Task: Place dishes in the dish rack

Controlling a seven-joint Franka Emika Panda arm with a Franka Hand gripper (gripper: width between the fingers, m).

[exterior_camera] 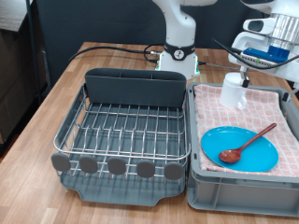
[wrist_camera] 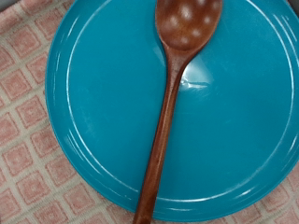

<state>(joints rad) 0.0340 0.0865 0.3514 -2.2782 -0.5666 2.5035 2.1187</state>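
Clearly the gripper, fingers unreadable, hovers beside the white cup, the spoon lying loose on the plate; a skewed pinch could flick it off.

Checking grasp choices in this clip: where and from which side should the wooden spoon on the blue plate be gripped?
Probably mid-handle, from straight above. The spoon lies flat across the plate, its slim, straight handle free on both sides; fingers could close across it. The bowl end is wider and rounded. The gripper shows only in the exterior view.
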